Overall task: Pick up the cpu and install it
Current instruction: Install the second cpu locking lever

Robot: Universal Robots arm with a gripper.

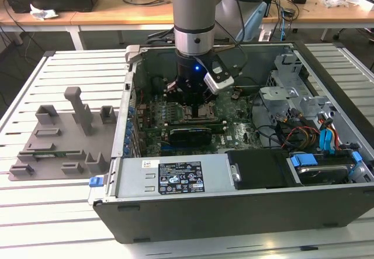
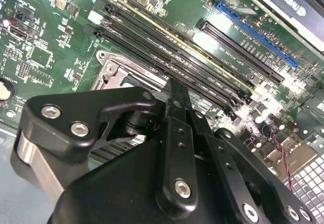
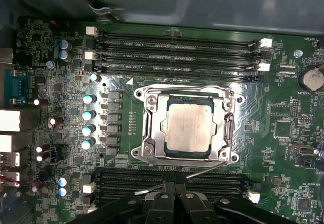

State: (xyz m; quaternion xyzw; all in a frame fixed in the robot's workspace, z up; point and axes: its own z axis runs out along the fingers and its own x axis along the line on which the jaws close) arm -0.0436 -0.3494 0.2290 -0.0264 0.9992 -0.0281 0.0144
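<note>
Exterior view, arm: my grey-and-blue arm [image 1: 196, 13] reaches straight down into an open computer case [image 1: 234, 206] that lies on a slatted white table [image 1: 52, 212].
Exterior view, claw: my black claw [image 1: 193, 98] hangs low over the green motherboard [image 1: 234, 124], in the middle of the case. I cannot tell from here how wide it stands or whether it holds anything.
Exterior view, surroundings: a grey fixture [image 1: 64, 136] with upright blocks sits on the table at the exterior view's left, outside the case. A silver-grey power supply [image 1: 175, 180] with a white label fills the near edge of the case, and drive bays with coloured cables [image 1: 318, 136] lie at the exterior view's right.
Second wrist view, claw: black linkage bars and screws of my claw [image 2: 172, 148] fill the foreground. The fingertips are hidden behind them, so the opening cannot be judged.
Second wrist view, board: long black memory slots [image 2: 172, 47] run diagonally past a corner of the metal socket [image 2: 114, 72].
First wrist view, cpu: the cpu [image 3: 188, 129], a silver-grey square, lies flat inside the metal-framed socket [image 3: 147, 148], between two banks of memory slots [image 3: 177, 44].
First wrist view, claw: the black links of my claw [image 3: 174, 206] show near the socket, apart from the cpu.
</note>
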